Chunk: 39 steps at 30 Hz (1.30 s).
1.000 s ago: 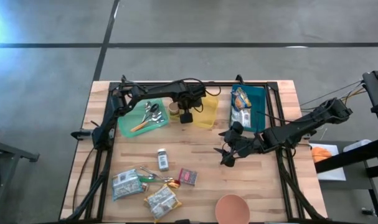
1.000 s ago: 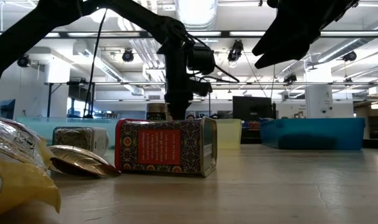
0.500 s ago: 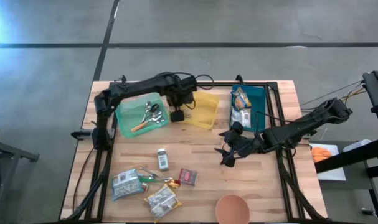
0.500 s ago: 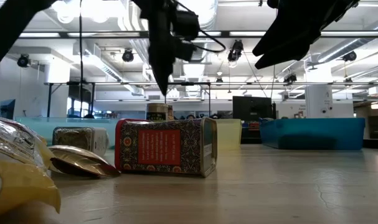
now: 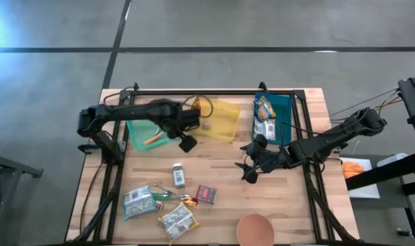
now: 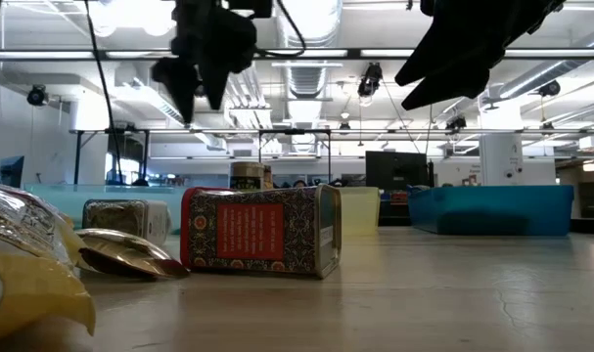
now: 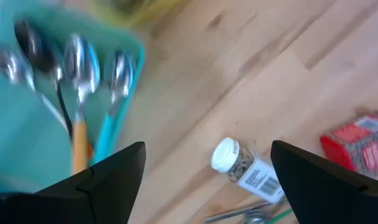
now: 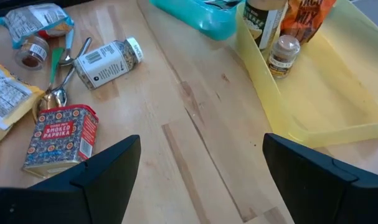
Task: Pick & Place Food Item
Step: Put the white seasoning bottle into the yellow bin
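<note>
Hovering just off the near right corner of the green tray (image 5: 137,130), the left gripper (image 5: 187,143) hangs above bare wood with its fingers spread wide and nothing between them. Its wrist camera looks down on the spoons (image 7: 83,68) lying in that tray and, on the table beyond the rim, a white-capped spice jar (image 7: 246,169) lying on its side. Over on the right, the right gripper (image 5: 248,166) waits above the table near the teal bin (image 5: 287,109), fingers also parted, nothing held. From its wrist view, the yellow tray (image 8: 338,93) holds a small spice bottle (image 8: 283,55) standing upright beside a taller jar (image 8: 264,22) and an orange packet (image 8: 308,15). Out on the wood, the red tin of smoked paprika (image 8: 59,134) lies flat, touching a spoon (image 8: 55,93), with the white-capped jar just on the far side of it. Near the front left, a cluster of food packets (image 5: 159,208) sits together, one yellow bag (image 5: 178,220) nearest the edge. A terracotta bowl (image 5: 255,229) rests alone at the near edge, toward the right. At table level, the red tin fills the middle, a gold spoon bowl (image 6: 120,252) just to its left.
</note>
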Tool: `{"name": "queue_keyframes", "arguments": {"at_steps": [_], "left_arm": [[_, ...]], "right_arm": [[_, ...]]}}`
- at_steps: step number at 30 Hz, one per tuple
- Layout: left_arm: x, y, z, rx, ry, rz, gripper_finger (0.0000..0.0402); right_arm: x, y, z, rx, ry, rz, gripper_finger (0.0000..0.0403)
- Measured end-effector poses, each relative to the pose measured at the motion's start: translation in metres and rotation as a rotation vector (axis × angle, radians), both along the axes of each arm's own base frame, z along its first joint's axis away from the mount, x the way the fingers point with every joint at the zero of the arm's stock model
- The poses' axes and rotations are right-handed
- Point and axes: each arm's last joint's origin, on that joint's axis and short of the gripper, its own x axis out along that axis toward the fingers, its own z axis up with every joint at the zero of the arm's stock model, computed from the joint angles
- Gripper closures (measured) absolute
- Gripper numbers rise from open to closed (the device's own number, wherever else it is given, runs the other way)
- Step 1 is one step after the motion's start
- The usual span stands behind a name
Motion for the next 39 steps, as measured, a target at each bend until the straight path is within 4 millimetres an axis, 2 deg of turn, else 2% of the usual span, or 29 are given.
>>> {"name": "queue_keyframes", "arguments": {"at_steps": [4,8,17,30,36,39], "left_arm": [[-0.014,-0.015,-0.022,-0.021,0.021,0.161,0.005],[-0.024,-0.022,-0.045,-0.051,0.013,0.323,0.005],[-0.03,-0.028,-0.084,-0.207,-0.051,0.421,0.005],[-0.034,-0.031,-0.092,-0.247,-0.015,0.444,0.005],[-0.036,-0.048,-0.097,-0.237,0.001,0.496,0.005],[-0.035,-0.059,-0.099,-0.198,-0.018,0.526,0.005]], "right_arm": [[0.0,0.0,0.0,0.004,-0.003,-0.002,0.0067],[0.0,0.001,0.0,0.031,0.006,0.026,0.0067],[-0.003,0.011,-0.001,0.099,0.009,0.067,0.0067],[-0.003,0.02,-0.006,0.185,0.002,0.026,0.0067],[0.004,0.023,-0.019,0.166,0.056,0.03,0.0067],[0.009,0.025,-0.018,0.13,0.067,0.057,0.0067]]}}
